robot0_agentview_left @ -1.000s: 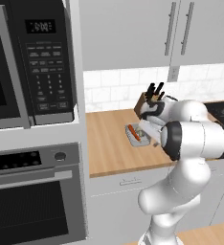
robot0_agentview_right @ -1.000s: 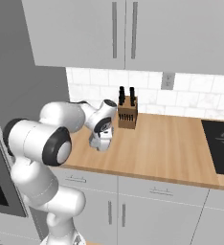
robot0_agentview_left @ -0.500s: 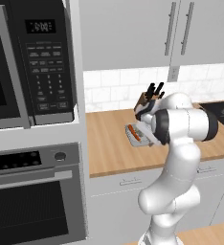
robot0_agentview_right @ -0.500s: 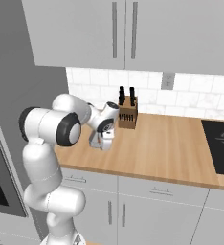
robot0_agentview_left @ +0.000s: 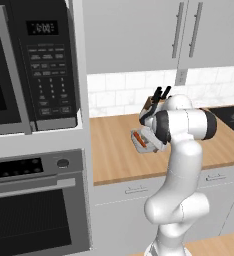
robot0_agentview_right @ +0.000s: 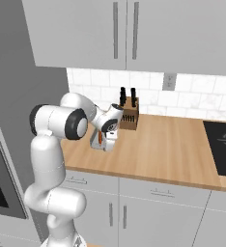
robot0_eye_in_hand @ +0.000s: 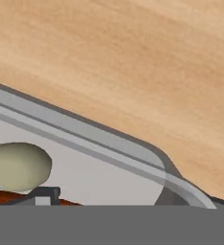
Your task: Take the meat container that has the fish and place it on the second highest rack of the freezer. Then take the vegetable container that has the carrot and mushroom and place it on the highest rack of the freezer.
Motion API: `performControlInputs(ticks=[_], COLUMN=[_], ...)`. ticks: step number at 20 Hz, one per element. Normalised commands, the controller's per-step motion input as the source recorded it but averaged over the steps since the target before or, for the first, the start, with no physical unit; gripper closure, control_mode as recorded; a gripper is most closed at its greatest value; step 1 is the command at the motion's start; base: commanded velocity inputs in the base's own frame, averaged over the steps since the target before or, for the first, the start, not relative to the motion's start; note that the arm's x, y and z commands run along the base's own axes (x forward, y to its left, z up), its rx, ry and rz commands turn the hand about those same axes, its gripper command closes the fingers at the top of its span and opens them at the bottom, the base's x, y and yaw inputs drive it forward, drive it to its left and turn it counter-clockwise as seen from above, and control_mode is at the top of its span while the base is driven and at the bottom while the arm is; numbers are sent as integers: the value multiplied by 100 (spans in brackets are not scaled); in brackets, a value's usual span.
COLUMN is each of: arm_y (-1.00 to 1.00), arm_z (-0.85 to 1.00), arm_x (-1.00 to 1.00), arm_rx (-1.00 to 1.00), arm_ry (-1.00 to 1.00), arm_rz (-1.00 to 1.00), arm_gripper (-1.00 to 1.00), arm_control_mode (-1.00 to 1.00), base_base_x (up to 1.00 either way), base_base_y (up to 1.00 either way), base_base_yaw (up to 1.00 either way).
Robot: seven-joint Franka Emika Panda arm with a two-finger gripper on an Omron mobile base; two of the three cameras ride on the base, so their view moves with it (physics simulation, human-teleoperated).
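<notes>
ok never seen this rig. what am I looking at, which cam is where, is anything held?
It is a simulated kitchen. The white arm stands on a driving base. Two pictures come from base cameras behind it, left and right; the close-up comes from a camera on its hand. On the wooden counter sit a knife block and a grey tray holding a carrot and a mushroom. The end effector is down at the tray; the hand view sits just above its rim. A grip cannot be confirmed, nor whether the jaws are open.

A home kitchen: wooden counter point(robot0_agentview_right: 173, 144), tiled wall point(robot0_agentview_right: 192, 96), cupboards point(robot0_agentview_right: 134, 34), microwave point(robot0_agentview_left: 34, 65), oven point(robot0_agentview_left: 34, 200), knife block point(robot0_agentview_right: 128, 116)
</notes>
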Motion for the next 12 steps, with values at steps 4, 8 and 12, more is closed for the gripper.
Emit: performControlInputs(ticks=[4,8,12], arm_y=[0,0,0], arm_z=[-39,-4,8], arm_x=[0,-16,-31], arm_rx=[0,0,0], arm_ry=[0,0,0], arm_rz=[-1,0,0], arm_gripper=[100,100,100], arm_control_mode=[-100,-100,-100], base_base_x=[0,0,0], base_base_y=[0,0,0], base_base_yaw=[0,0,0])
